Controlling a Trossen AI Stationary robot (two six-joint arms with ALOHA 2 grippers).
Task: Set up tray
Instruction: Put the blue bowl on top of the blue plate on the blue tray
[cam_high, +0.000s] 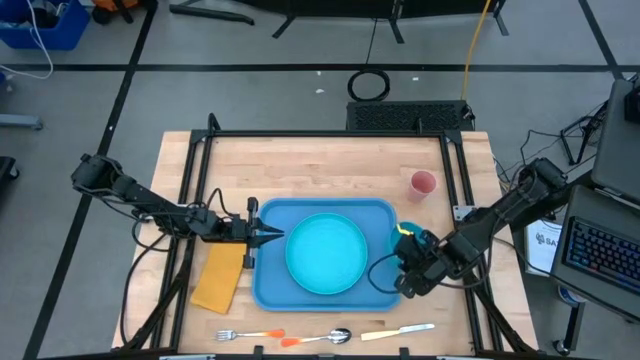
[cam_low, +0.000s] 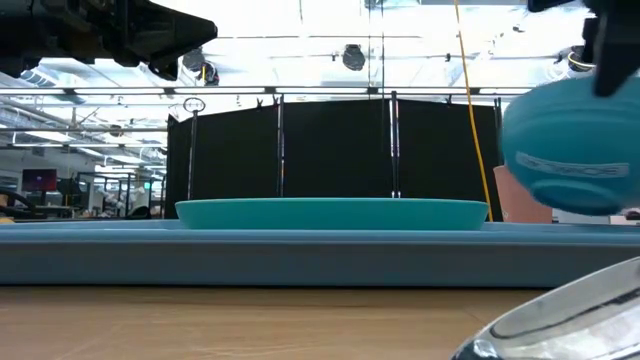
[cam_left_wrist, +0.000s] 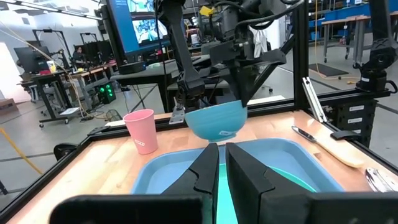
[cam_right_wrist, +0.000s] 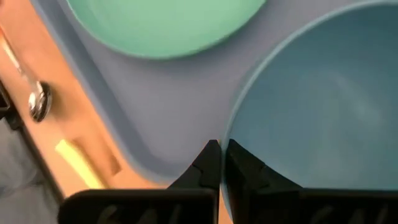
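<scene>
The blue tray (cam_high: 272, 285) lies flat on the wooden table with the round teal plate (cam_high: 325, 252) in its middle. Above the tray's right end hangs a small blue bowl (cam_left_wrist: 217, 121), with my right gripper (cam_right_wrist: 219, 149) shut on it; the arm hides most of it in the high view. My left gripper (cam_high: 278, 237) hovers level over the tray's left rim, well above it in the low view. Its fingers (cam_left_wrist: 205, 171) are shut to a thin slit with nothing between them. My right gripper pinches the bowl's rim (cam_right_wrist: 231, 134) between its two fingers, one inside the bowl and one outside. The fingers come from above, slanting down. The bowl (cam_low: 575, 140) hangs tilted below them, lifted clear of the tray and the table.
A pink cup (cam_high: 423, 184) stands on the table beyond the tray's far right corner. A yellow napkin (cam_high: 218, 280) lies left of the tray. Along the near edge lie a fork (cam_high: 245, 335), a spoon (cam_high: 325, 337) and a knife (cam_high: 398, 331).
</scene>
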